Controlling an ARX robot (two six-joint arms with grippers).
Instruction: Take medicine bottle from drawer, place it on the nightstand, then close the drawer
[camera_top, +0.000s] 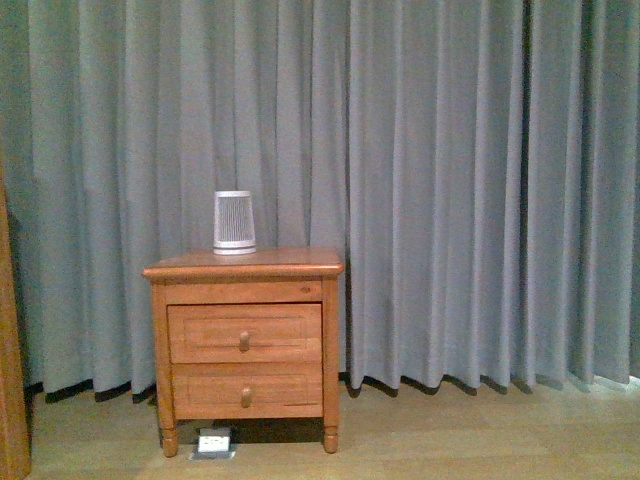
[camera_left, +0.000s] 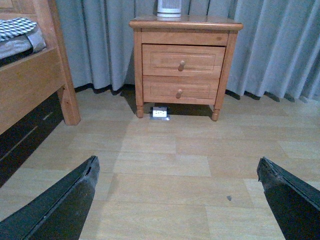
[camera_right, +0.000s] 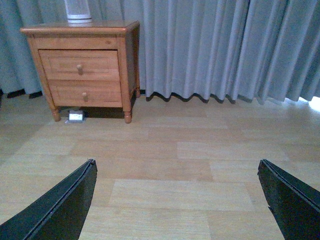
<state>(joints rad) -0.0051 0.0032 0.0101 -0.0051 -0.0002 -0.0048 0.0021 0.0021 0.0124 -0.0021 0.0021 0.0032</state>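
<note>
Grey curtain (camera_top: 450, 200) hangs in deep vertical folds across the whole back wall and reaches down to the floor. The floor (camera_top: 480, 430) is pale wood-look planking, smooth and matte. In the left wrist view an orange-brown wooden bed frame (camera_left: 30, 85) stands to one side, with a checked cloth (camera_left: 17, 27) and grey bedding folded on it.

The nightstand (camera_top: 243, 270) stands against the curtain on short turned feet. It is the same orange-brown wood, with a rounded-edge top. The drawer (camera_top: 285, 335), the upper of two, has a recessed panel front and sits flush and shut. Its inside is hidden, so the medicine bottle cannot be seen in any view. The lower drawer (camera_top: 285, 390) is shut as well. Each has a round wooden knob, the upper knob (camera_top: 244, 341) directly above the lower knob (camera_top: 246, 397).

On the top, toward the back, stands a white-and-grey ribbed tapered device (camera_top: 234, 222), upright. A small white outlet box (camera_top: 213, 442) lies on the floor under the cabinet's front edge.

The left gripper (camera_left: 177, 161) hangs over bare floor well short of the nightstand, its dark fingers (camera_left: 65, 205) spread wide with nothing between them. The right gripper (camera_right: 176, 162) is likewise spread wide and empty.
</note>
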